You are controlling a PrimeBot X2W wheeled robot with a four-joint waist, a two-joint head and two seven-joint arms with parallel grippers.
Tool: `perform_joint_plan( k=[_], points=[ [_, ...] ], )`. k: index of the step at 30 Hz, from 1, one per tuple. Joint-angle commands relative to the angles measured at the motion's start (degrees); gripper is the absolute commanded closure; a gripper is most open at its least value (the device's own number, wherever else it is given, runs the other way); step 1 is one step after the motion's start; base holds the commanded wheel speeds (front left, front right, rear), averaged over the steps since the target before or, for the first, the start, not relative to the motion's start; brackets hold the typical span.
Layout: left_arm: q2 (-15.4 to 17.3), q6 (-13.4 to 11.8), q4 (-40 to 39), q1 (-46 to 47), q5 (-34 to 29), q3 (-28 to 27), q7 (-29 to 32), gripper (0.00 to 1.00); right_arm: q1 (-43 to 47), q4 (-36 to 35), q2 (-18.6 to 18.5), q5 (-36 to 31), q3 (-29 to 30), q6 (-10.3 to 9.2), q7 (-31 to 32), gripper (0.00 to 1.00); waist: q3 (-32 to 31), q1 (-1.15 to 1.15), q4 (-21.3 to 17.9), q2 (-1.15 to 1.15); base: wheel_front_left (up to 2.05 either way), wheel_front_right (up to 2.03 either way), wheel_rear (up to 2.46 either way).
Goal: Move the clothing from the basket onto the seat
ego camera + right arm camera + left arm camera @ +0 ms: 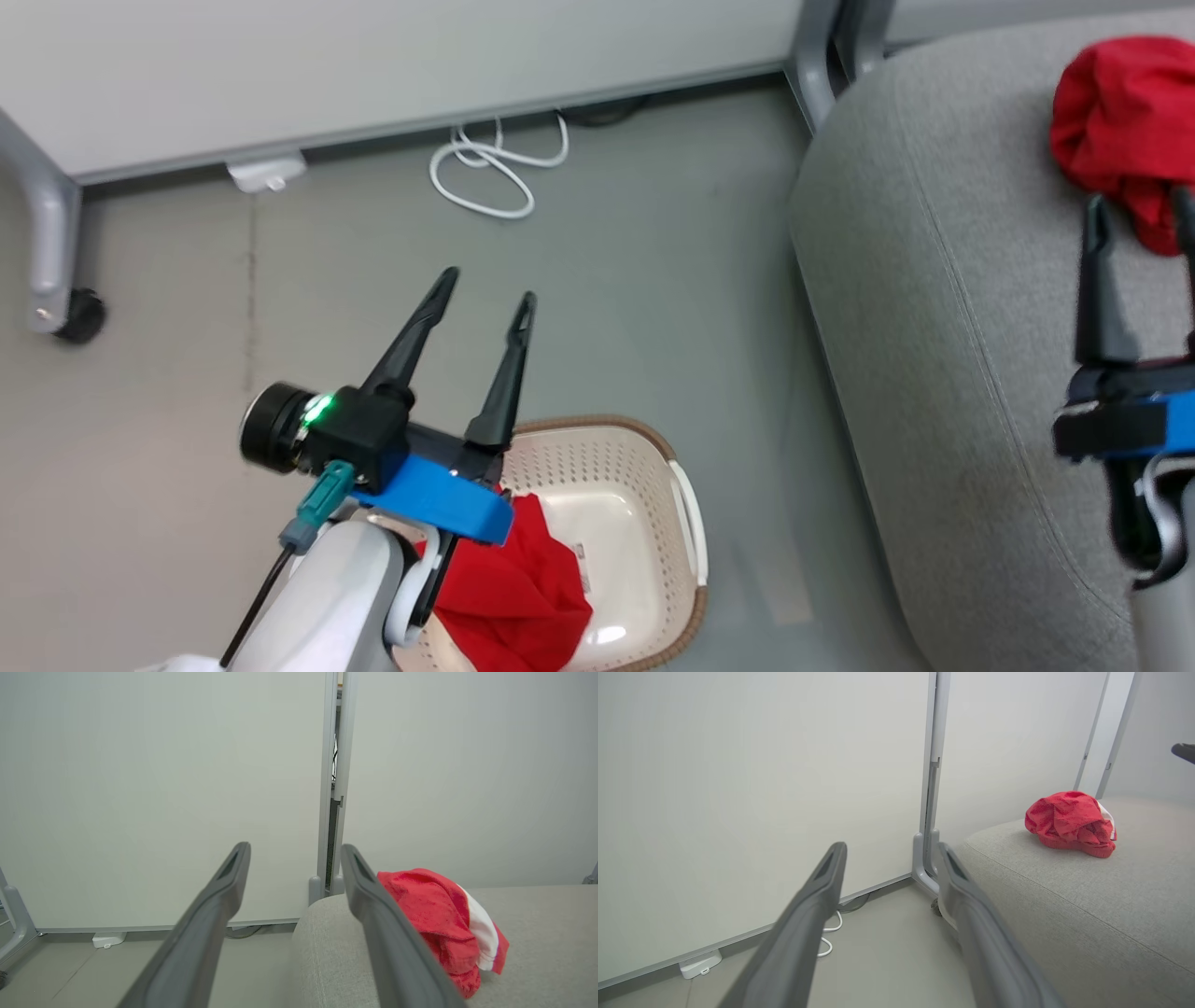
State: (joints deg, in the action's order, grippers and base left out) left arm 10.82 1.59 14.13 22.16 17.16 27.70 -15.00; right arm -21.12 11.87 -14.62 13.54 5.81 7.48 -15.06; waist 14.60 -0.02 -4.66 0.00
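Left gripper (489,285) and right gripper (1141,201) both splayed, empty; striped garment (1120,121) bunched near the seat (934,373) end edge, plain red garment (509,597) in basket (653,504); risk: right gripper pulling back low could snag fabric, dragging it off.

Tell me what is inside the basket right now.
One bright red garment lies bunched in the basket, bare pale floor beside it. The left arm covers the basket's left side; anything there or under the garment is hidden.
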Motion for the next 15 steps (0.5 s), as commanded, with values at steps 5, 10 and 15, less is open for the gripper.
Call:
perform_joint_plan(
  k=[5, 10, 15],
  points=[
    [-0.90, 0.26, -1.03, -6.36, -1.74, -7.13, -0.27, 0.00, 6.44, -2.53, 2.24, 0.18, -4.12, 0.02, -0.19, 0.00, -8.03, 0.02, 6.72, 0.00, 0.00, 0.00, 0.00],
    [-1.00, 0.87, -1.82, -10.26, -3.35, -11.54, -0.27, 0.00, 10.23, -4.09, 3.89, -0.04, -5.42, 0.02, -0.19, 0.00, -10.37, 0.02, 8.69, 0.00, 0.00, 0.00, 0.00],
    [-1.00, 1.45, -2.51, -14.85, -4.88, -16.59, -0.27, 0.00, 15.54, -5.74, 6.31, -2.12, -5.84, 0.02, -0.19, 0.00, -13.23, 0.02, 9.90, 0.00, 0.00, 0.00, 0.00]
  ],
)
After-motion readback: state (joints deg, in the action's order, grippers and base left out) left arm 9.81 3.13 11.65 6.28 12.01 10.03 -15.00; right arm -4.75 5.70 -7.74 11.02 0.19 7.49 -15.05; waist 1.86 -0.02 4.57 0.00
